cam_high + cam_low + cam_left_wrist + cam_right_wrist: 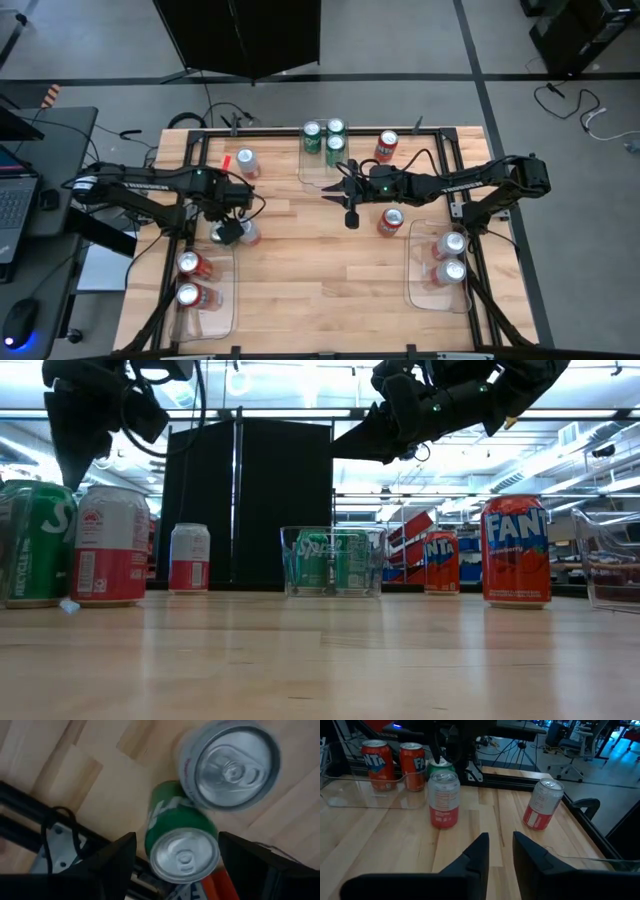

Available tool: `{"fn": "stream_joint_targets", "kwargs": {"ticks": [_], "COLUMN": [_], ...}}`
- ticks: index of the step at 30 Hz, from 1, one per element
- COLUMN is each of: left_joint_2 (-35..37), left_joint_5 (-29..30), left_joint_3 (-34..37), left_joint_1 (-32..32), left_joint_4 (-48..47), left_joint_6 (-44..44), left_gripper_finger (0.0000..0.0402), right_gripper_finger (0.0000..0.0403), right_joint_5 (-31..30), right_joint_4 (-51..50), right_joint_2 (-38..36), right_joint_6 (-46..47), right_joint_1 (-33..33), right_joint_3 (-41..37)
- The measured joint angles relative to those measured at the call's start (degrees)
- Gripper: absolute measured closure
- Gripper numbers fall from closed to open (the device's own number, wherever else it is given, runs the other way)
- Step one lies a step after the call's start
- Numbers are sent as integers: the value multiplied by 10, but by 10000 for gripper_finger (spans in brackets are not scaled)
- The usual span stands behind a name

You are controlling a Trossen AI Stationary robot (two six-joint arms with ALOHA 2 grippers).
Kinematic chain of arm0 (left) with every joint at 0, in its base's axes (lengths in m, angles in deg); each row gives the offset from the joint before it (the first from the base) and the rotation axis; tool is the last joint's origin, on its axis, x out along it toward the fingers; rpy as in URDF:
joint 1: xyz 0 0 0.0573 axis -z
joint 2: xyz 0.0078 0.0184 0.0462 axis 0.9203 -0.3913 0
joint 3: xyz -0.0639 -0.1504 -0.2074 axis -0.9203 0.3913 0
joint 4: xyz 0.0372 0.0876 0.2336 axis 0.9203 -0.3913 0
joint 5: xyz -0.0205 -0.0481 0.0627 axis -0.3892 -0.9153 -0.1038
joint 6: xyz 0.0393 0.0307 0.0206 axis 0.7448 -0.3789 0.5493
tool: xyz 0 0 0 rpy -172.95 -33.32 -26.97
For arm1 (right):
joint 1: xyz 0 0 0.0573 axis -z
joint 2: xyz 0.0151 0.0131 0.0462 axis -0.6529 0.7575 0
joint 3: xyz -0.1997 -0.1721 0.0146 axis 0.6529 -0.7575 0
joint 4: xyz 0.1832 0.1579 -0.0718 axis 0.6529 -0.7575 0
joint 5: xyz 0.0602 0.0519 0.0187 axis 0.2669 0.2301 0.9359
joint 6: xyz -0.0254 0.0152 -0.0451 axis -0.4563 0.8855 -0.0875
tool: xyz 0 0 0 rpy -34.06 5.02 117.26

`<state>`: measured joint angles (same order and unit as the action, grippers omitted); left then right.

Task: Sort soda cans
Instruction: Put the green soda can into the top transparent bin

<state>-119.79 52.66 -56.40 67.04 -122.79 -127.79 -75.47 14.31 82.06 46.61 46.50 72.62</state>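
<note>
My left gripper (177,842) (228,230) hangs open above a green soda can (182,845) (35,545) standing near the table's left side; one finger is on each side of it, clear of it. A silver-white can (230,765) (247,233) stands right beside the green one. My right gripper (500,839) (328,192) hovers over the table's middle, pointing left, its fingers a narrow gap apart and holding nothing. Another silver-white can (246,162) stands farther back on the left. One red can (390,221) stands right of the middle and another (387,146) near the far edge.
A clear tray at the far middle (303,165) holds three green cans (335,128). A tray at the near left (232,305) holds two red cans (190,264). A tray at the near right (412,285) holds two silver-white cans (450,243). Black frame rails run along the table's edges.
</note>
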Motion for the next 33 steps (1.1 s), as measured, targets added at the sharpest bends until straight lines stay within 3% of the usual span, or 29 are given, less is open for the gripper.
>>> {"fn": "stream_joint_targets", "kwargs": {"ticks": [33], "left_joint_2": [2], "left_joint_5": [-50], "left_joint_3": [70], "left_joint_1": [0], "left_joint_4": [18], "left_joint_6": [-29], "left_gripper_finger": [118], "right_gripper_finger": [299], "right_joint_5": [0], "right_joint_4": [-2], "right_joint_2": [0], "right_joint_6": [0], "right_joint_1": [0], "right_joint_3": [0]}}
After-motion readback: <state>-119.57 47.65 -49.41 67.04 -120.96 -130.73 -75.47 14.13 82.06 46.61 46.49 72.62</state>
